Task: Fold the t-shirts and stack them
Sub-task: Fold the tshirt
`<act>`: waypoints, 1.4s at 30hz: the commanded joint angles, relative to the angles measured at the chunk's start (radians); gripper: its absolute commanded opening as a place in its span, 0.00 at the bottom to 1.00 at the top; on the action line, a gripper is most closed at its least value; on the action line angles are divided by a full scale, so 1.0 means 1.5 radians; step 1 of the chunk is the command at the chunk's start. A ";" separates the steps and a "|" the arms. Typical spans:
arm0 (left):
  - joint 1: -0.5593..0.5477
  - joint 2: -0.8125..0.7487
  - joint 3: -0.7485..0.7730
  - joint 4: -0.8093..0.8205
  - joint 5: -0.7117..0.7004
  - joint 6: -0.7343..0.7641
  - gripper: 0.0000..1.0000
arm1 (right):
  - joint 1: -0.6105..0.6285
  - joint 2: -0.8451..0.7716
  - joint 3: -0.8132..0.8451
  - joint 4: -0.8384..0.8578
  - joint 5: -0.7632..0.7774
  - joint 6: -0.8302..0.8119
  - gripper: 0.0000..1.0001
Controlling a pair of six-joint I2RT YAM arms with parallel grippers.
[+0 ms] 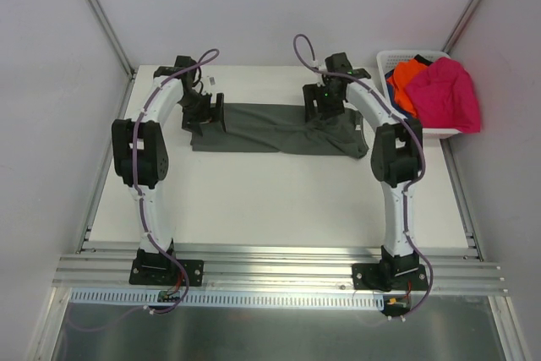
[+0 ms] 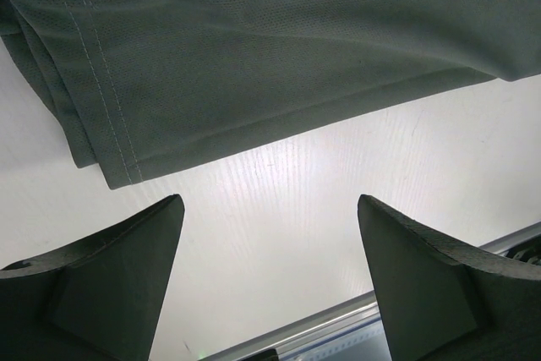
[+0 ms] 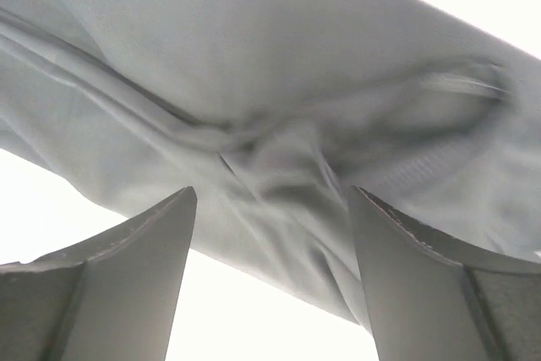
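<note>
A large dark grey-green t-shirt lies as a long folded band across the far half of the white table. My left gripper hovers at its left end, jaws wide open. In the left wrist view the shirt's stitched hem lies beyond the left gripper, with only bare table between the fingers. My right gripper is over the shirt's rumpled right part. There the right gripper stands open, with creased cloth under and between its fingers but not pinched.
A white lattice basket sits at the far right corner, holding a magenta-pink shirt, an orange one and a sliver of blue. A metal rail runs along the table's near edge. White walls enclose the sides.
</note>
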 commanded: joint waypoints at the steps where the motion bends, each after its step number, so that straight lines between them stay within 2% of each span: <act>1: -0.009 -0.035 -0.004 -0.010 0.011 0.002 0.85 | -0.028 -0.113 -0.025 0.005 0.016 -0.005 0.77; 8: -0.009 -0.004 -0.006 -0.011 0.014 0.008 0.84 | -0.045 -0.156 -0.107 -0.002 -0.020 0.005 0.76; 13: -0.009 0.030 0.017 -0.010 0.012 0.011 0.84 | -0.051 -0.125 -0.137 -0.003 -0.051 0.035 0.76; 24: -0.020 0.082 0.018 -0.010 0.013 0.013 0.84 | -0.085 -0.040 -0.105 -0.011 -0.066 0.057 0.76; 31: -0.019 0.117 0.038 -0.010 -0.002 0.011 0.84 | -0.117 -0.031 -0.119 -0.018 -0.056 0.050 0.77; 42: 0.015 0.089 -0.027 -0.014 -0.021 0.013 0.84 | -0.131 0.019 -0.065 -0.022 -0.051 0.049 0.77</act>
